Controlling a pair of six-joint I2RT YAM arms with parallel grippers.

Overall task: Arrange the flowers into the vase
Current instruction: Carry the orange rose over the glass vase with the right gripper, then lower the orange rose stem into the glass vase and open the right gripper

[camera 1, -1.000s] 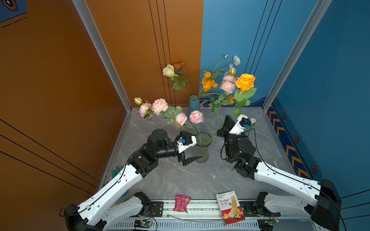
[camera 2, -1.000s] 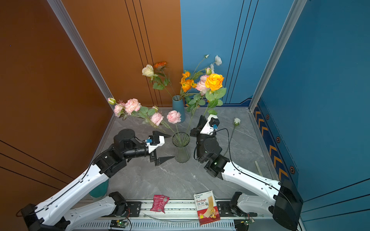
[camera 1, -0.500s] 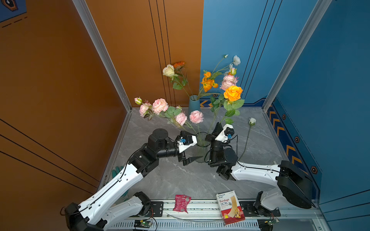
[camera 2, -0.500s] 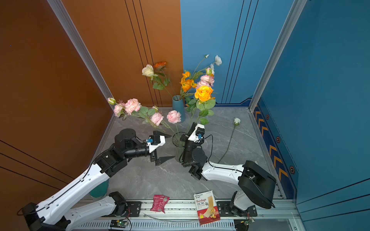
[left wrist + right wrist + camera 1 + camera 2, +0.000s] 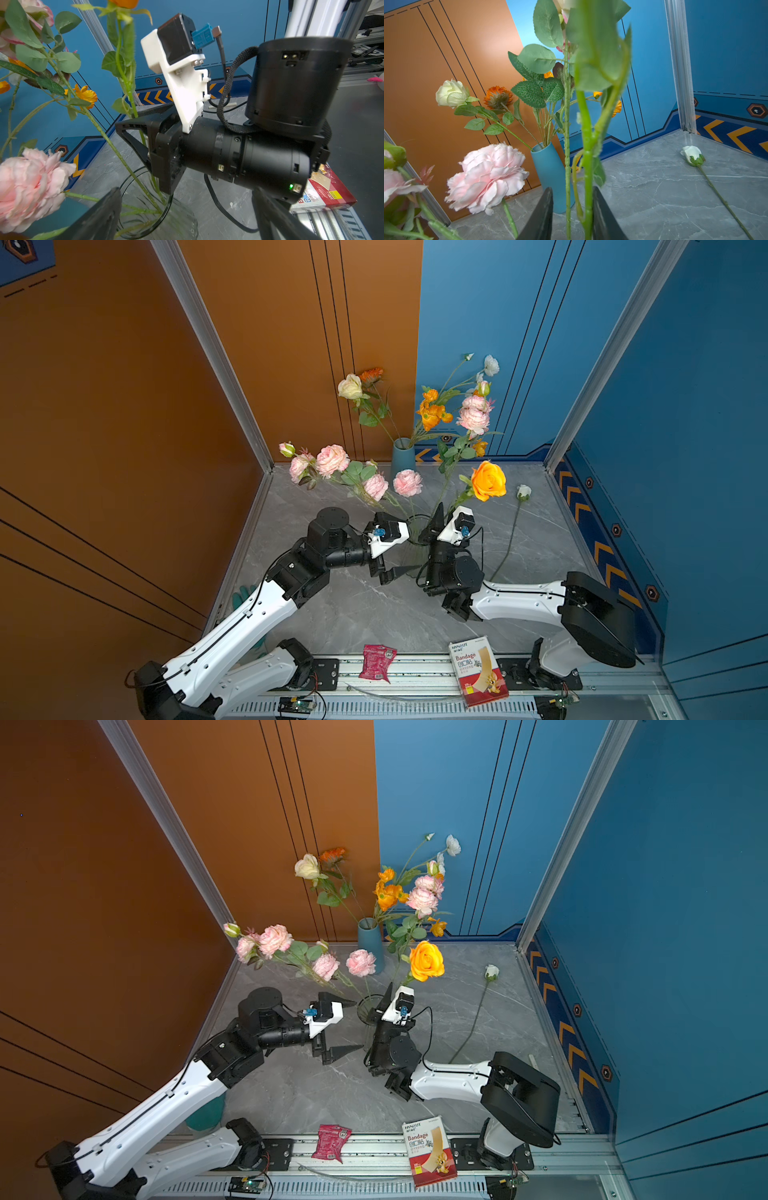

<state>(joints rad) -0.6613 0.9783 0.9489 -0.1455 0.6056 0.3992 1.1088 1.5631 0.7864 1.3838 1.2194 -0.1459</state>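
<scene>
The clear glass vase (image 5: 415, 541) (image 5: 368, 1011) (image 5: 178, 220) stands mid-table, and pink peonies (image 5: 332, 458) (image 5: 274, 938) (image 5: 490, 176) lean left out of it. My right gripper (image 5: 430, 526) (image 5: 382, 1002) (image 5: 572, 188) is over the vase's rim, open. Its jaws are parted around the orange rose's (image 5: 488, 480) (image 5: 426, 961) thick green stem (image 5: 586, 145), which runs down into the vase mouth. My left gripper (image 5: 405, 549) (image 5: 347, 1026) (image 5: 187, 189) is wide open beside the vase, holding nothing. A white rosebud (image 5: 523, 491) (image 5: 491, 972) (image 5: 691, 152) lies on the table to the right.
A blue vase (image 5: 402, 454) (image 5: 370, 940) (image 5: 550, 170) full of flowers stands against the back wall. A bandage box (image 5: 478, 670) and a red packet (image 5: 376, 662) lie on the front rail. Walls close in the left, back and right sides.
My right arm swung left from beside the vase to over its rim, lowering the orange rose with it. Its jaws, shut on the stem before, now stand parted. The left arm held still.
</scene>
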